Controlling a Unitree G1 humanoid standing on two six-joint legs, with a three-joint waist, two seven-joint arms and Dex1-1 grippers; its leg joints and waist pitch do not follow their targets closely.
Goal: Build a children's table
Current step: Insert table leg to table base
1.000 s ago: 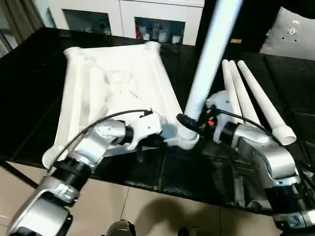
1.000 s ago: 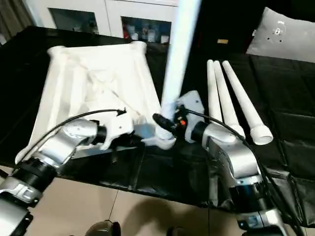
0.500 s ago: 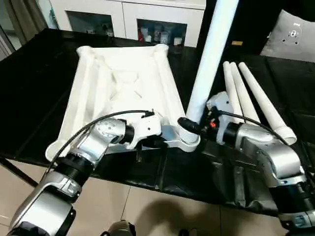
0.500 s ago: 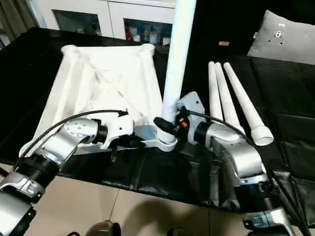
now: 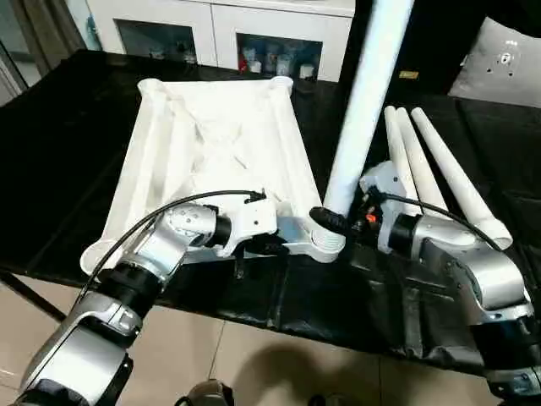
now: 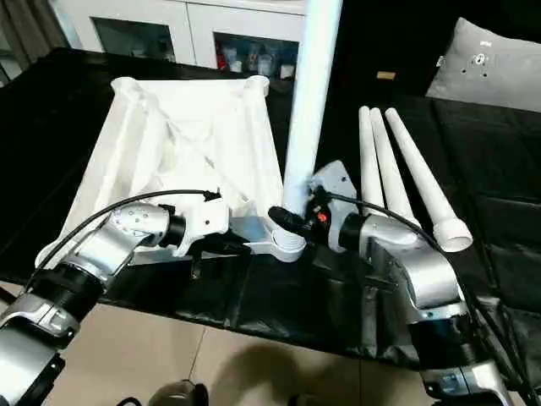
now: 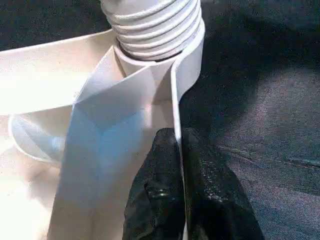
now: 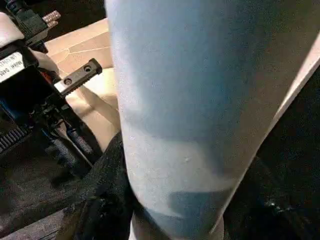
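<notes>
Pinching the ribbed white top rim, left gripper; right gripper clamps the smooth tubular leg.

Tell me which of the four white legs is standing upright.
The leg held by the right gripper, its threaded end at the tabletop's near corner socket. The other three legs lie flat on the black cover.

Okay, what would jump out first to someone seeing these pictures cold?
The tall white tapered plastic leg standing in the near right corner socket of the upturned white ribbed tabletop, held low by the right end effector. The left end effector pinches the tabletop's rim beside it, and three spare white legs lie on the black cover to the right.
</notes>
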